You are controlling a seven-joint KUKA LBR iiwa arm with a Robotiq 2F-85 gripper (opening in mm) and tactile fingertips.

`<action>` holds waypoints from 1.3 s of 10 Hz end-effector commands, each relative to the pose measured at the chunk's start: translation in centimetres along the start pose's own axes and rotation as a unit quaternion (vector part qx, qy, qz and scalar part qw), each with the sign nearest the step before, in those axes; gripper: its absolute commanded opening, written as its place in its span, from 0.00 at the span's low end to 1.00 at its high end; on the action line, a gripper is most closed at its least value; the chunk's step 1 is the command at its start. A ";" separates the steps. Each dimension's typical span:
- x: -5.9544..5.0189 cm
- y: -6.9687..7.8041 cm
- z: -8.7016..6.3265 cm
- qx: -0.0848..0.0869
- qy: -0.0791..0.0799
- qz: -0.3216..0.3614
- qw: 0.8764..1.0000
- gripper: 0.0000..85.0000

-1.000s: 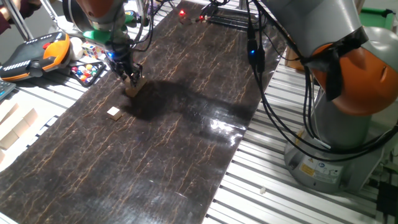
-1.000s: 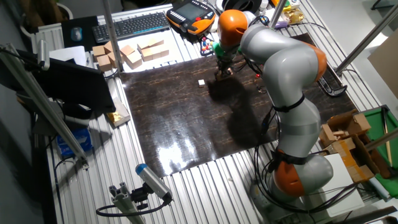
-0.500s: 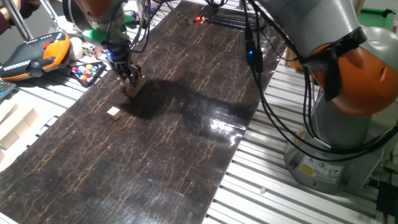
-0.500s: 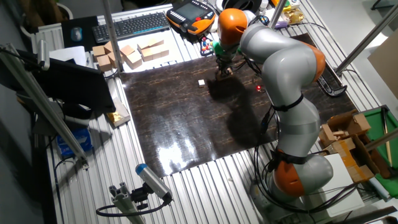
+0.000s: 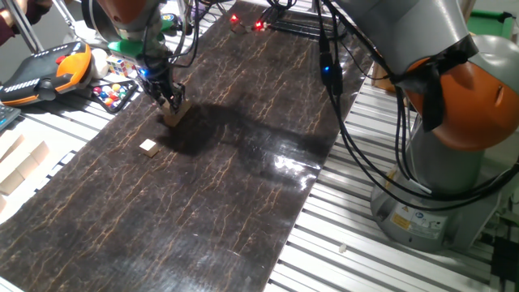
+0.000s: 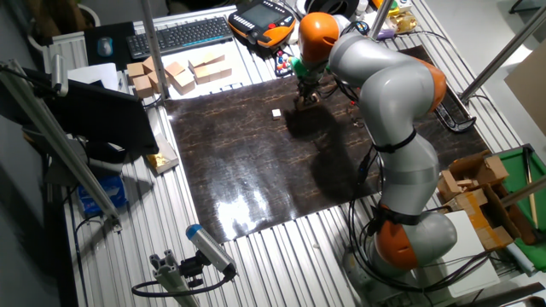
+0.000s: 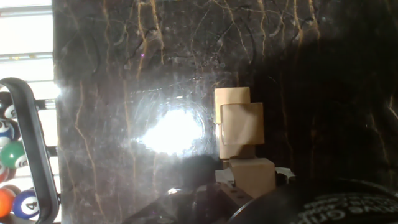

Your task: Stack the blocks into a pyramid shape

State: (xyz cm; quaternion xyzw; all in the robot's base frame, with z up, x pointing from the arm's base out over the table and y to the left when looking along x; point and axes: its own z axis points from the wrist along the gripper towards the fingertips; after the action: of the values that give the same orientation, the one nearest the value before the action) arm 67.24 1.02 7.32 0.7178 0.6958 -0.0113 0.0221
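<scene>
A small stack of tan cubes [image 5: 174, 114] stands at the far left of the dark mat, and it also shows in the other fixed view [image 6: 305, 101]. My gripper [image 5: 169, 102] is right at the top of this stack, fingers pointing down. In the hand view the stacked cubes [image 7: 239, 123] lie ahead, and one more tan cube [image 7: 252, 169] sits between my gripper [image 7: 252, 182] pads, which look closed on its sides. One loose tan cube [image 5: 147, 147] lies on the mat to the front left of the stack, apart from it, and shows in the other fixed view [image 6: 276, 112].
Larger pale wooden blocks [image 5: 20, 166] lie off the mat's left edge. A tray of pool balls [image 5: 113, 93] and an orange teach pendant [image 5: 45, 69] sit just behind the stack. The arm's base [image 5: 454, 186] and cables stand at the right. A keyboard [image 6: 179, 34] lies beyond the mat.
</scene>
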 end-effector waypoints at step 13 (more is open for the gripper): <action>-0.8 0.4 0.5 -0.007 0.000 -0.022 1.000 0.01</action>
State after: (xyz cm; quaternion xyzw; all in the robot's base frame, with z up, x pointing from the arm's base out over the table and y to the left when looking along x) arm 67.62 0.22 6.88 0.7022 0.7114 -0.0069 0.0268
